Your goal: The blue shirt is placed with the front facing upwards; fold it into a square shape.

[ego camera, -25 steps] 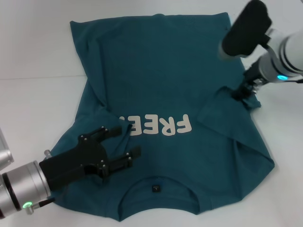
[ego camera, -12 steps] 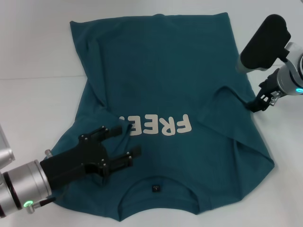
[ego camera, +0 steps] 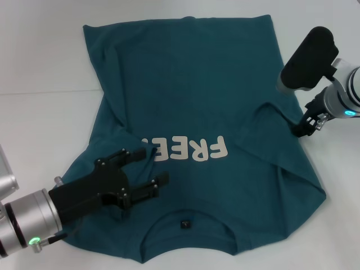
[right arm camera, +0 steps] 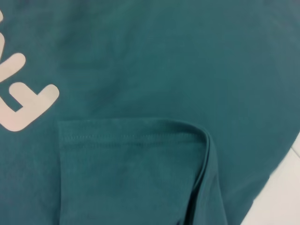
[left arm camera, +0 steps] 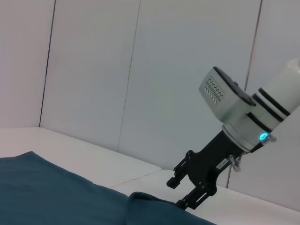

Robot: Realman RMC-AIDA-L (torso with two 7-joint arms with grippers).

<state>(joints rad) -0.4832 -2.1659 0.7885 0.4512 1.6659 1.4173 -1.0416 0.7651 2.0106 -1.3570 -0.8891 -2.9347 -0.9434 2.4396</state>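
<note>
Teal cotton: one blue shirt [ego camera: 197, 112] lies front-up on the white table [ego camera: 39, 67], collar nearest the robot, hem at the far side, cream lettering across the chest. Both sleeves are folded in over the body; the right-side one ends in a raised hem corner [right arm camera: 201, 136].

Nearest: the left end effector [ego camera: 152, 169] hovers over the chest just beside the lettering, fingers spread wide, holding nothing. Risk: if it descends here it likely pinches more than one layer, dragging the left sleeve fold out of line.

Farther: the right end effector [ego camera: 306, 125] sits at the shirt's right edge beside the folded sleeve. In the left wrist view its fingers [left arm camera: 180, 177] appear parted and empty, close above the cloth. Risk: a fingertip catching the raised corner on any sideways move could flip the sleeve back open; the fold looks loose, uncreased.

Count: shirts 1; folded sleeves 2; end effectors 2; neck labels [ego camera: 184, 224] 1.
</note>
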